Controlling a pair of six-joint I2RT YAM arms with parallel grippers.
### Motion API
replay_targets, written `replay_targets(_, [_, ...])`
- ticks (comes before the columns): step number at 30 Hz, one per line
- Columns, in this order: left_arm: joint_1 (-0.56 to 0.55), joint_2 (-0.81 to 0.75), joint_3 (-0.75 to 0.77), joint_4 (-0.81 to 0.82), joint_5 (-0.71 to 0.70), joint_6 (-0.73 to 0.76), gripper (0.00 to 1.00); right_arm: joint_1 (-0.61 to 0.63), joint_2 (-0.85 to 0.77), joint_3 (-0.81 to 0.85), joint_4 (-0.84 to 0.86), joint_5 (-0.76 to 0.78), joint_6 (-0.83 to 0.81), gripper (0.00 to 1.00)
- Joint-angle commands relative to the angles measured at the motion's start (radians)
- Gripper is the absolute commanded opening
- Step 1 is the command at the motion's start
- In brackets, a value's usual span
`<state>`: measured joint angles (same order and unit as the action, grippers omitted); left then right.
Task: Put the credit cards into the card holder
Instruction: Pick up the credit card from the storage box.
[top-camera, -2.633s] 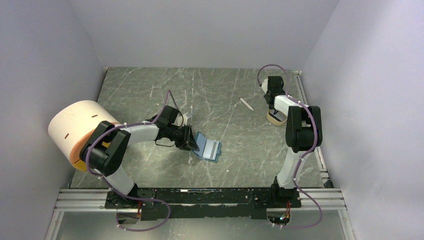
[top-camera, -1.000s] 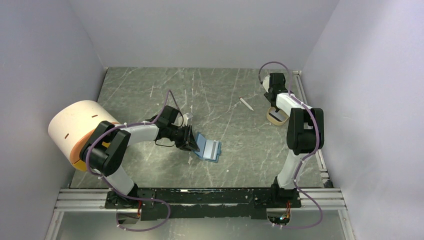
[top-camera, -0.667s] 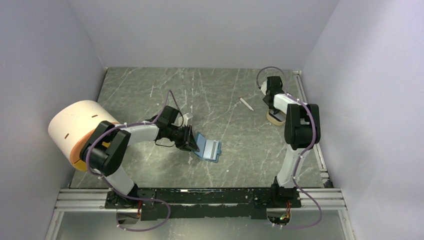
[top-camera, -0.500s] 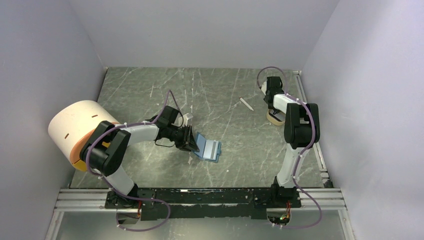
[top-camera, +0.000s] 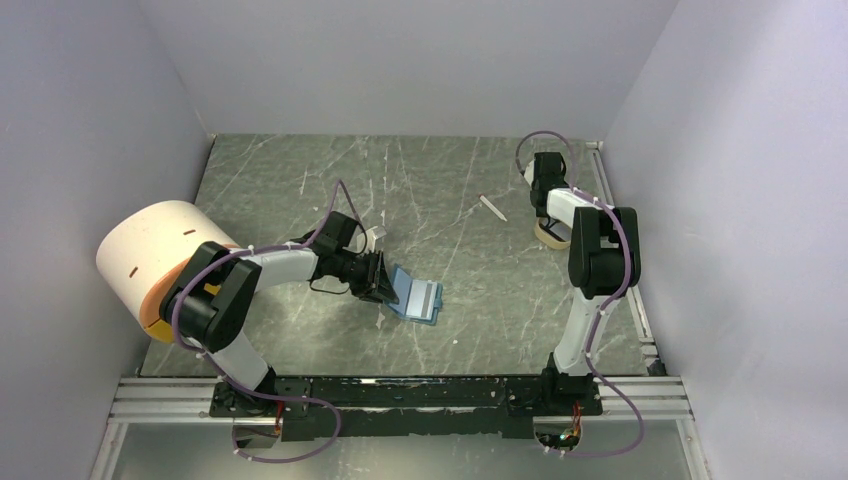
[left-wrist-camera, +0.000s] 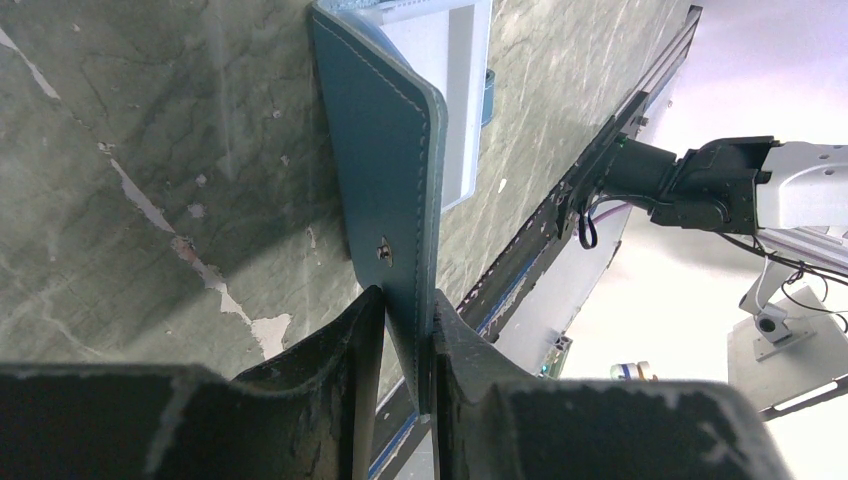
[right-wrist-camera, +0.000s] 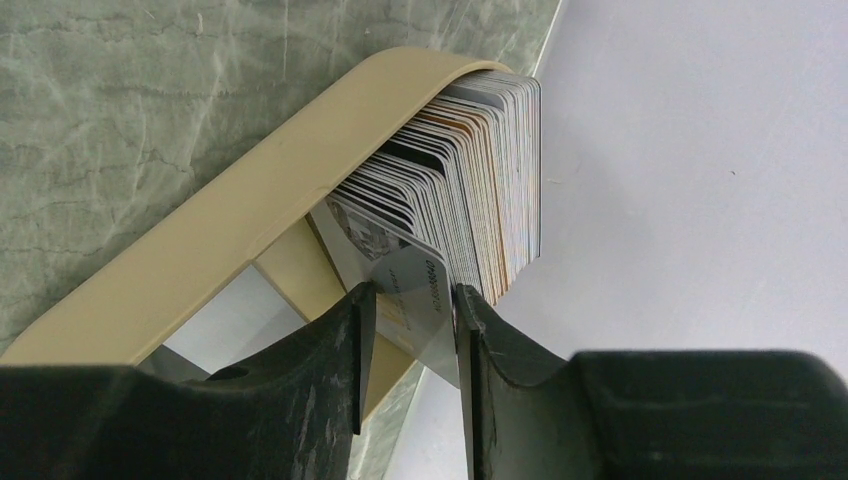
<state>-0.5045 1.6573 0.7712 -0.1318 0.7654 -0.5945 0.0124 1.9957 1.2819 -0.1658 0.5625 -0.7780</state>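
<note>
Left side first: the left gripper is clamped on the card holder, pinching the edge of its teal flap right by the snap stud. The flap stands up on edge between the two dark fingers. Beyond it the other half lies flat on the bench with its pale blue slots facing up. From above, the holder sits around the middle of the bench, a little toward the near edge, and the gripper comes at it from the left side.

Over to the right! The right gripper is down at the tan tray, which sits near the far right corner of the bench, close to the right edge. The credit cards are packed on edge in that tray as one thick stack. One grey card leans out of the front of the stack, tilted, right in the gap between the two fingers. The fingers flank it closely, one on each side, but I can't tell whether they are biting on it or standing just off it.

So the cards and the holder are well apart, with a thin white stick lying on the bench between them, nearer the tray. A big white and orange roll stands at the left edge.
</note>
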Motion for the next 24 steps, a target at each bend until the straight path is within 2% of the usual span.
replay_targets(1, [0.008,-0.001,-0.002,0.007,0.029,0.006,0.27,-0.011,-0.058,-0.006,0.026,0.017,0.013,0.37])
replay_targets(16, [0.007,-0.009,-0.017,0.025,0.036,-0.005,0.27,-0.011,-0.073,0.007,-0.016,0.011,0.035,0.37])
replay_targets(17, [0.007,-0.009,-0.017,0.026,0.038,-0.006,0.27,-0.011,-0.073,0.009,-0.024,0.004,0.039,0.35])
replay_targets(19, [0.008,-0.008,-0.012,0.025,0.038,-0.007,0.27,-0.008,-0.069,0.017,-0.046,-0.001,0.053,0.22])
replay_targets(20, [0.008,-0.007,-0.011,0.028,0.040,-0.008,0.27,-0.005,-0.067,0.023,-0.062,0.000,0.064,0.19])
replay_targets(24, [0.006,-0.002,-0.008,0.027,0.044,-0.009,0.27,0.018,-0.082,0.033,-0.136,-0.030,0.115,0.19])
